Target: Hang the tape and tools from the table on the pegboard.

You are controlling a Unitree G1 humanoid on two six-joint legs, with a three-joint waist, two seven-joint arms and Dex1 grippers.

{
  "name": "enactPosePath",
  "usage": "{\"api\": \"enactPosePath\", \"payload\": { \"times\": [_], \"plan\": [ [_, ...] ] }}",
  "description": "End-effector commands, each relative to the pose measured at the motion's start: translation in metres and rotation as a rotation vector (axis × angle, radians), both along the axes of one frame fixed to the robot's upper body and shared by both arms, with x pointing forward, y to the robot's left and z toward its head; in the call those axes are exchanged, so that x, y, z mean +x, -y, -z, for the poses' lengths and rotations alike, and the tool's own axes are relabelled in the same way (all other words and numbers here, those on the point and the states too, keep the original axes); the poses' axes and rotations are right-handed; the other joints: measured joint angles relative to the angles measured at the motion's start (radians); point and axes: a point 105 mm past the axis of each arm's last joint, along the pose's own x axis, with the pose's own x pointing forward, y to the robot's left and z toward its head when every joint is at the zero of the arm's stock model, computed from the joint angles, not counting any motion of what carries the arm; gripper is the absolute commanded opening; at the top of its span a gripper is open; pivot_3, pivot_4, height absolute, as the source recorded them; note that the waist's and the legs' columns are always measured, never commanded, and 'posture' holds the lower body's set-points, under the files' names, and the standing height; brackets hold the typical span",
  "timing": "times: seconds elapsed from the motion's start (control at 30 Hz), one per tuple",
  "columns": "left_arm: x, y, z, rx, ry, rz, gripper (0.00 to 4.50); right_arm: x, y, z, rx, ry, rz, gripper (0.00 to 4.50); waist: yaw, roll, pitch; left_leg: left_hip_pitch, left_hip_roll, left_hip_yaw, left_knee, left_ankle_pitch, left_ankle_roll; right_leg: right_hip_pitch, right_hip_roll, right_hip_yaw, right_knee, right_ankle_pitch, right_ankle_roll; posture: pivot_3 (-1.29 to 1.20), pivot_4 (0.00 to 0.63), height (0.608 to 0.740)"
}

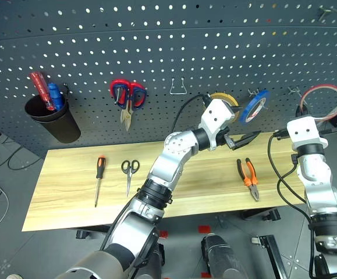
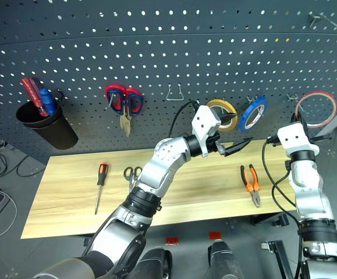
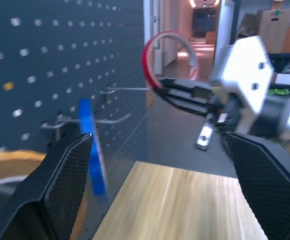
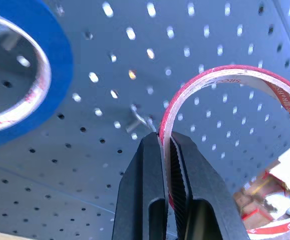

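R gripper [image 4: 166,150] pinching tape [image 1: 322,102] rim, ring up vs pegboard [image 1: 156,52]; I see bare hook [image 4: 140,119] just beside. L gripper [image 1: 244,139] spread, empty.

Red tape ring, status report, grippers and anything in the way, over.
Right gripper shut on red tape ring, raised near empty pegboard hook. Left gripper open, empty, over table. Blue roll hangs beside the hook; path looks clear.

Bare worktop [image 1: 209,183] between scissors [image 1: 129,171] and pliers [image 1: 247,177]: left arm crosses above. Blue roll [image 1: 254,107] at 9 o'clock of tape [image 1: 322,102] crowds pegboard [image 1: 156,52]; left end effector [image 1: 241,141] blocks below.
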Motion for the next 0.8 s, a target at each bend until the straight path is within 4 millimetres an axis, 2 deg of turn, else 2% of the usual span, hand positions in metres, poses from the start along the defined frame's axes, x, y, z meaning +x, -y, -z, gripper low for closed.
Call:
{"api": "enactPosePath", "payload": {
  "times": [0.03, 0.23, 0.4, 0.57, 0.8],
  "plan": [
    [-0.006, 0.009, -0.018, -0.035, 0.061, 0.031, 4.5, 0.008, 0.008, -0.01, 0.15, 0.031, -0.049, 0.02, -0.005, 0.0, -0.002, 0.001, 0.0, 0.0, 0.0, 0.0, 0.0, 0.001, 0.0, 0.0, 0.0, 0.0, 0.0, -0.04, 0.122, 0.74],
    [-0.002, 0.005, -0.02, -0.052, 0.055, 0.01, 4.5, 0.021, 0.003, 0.005, 0.39, -0.05, -0.185, 0.02, -0.014, 0.002, -0.01, 0.005, 0.0, 0.001, -0.003, 0.0, 0.0, 0.003, 0.0, 0.0, 0.0, 0.0, 0.0, -0.03, 0.118, 0.74],
    [-0.001, 0.003, -0.017, -0.044, 0.055, 0.004, 4.5, 0.024, 0.002, 0.009, 0.47, -0.076, -0.23, 0.02, -0.014, 0.004, -0.014, 0.005, 0.0, 0.0, -0.003, 0.001, 0.002, 0.003, -0.003, 0.0, 0.003, 0.0, 0.0, -0.03, 0.118, 0.74],
    [-0.002, 0.003, -0.016, -0.043, 0.054, 0.006, 4.5, 0.021, 0.009, 0.014, 0.499, -0.085, -0.192, 1.44, -0.014, 0.004, -0.022, 0.005, 0.0, 0.0, -0.002, 0.001, 0.003, 0.004, -0.005, 0.0, 0.007, 0.0, 0.0, -0.03, 0.122, 0.74],
    [-0.004, 0.004, -0.013, -0.035, 0.05, 0.018, 4.5, 0.009, 0.016, 0.024, 0.484, -0.108, -0.138, 3.81, -0.016, 0.004, -0.027, 0.005, 0.0, 0.0, -0.002, 0.001, 0.003, 0.004, -0.004, 0.0, 0.007, 0.0, 0.0, -0.04, 0.134, 0.74]
  ]
}}
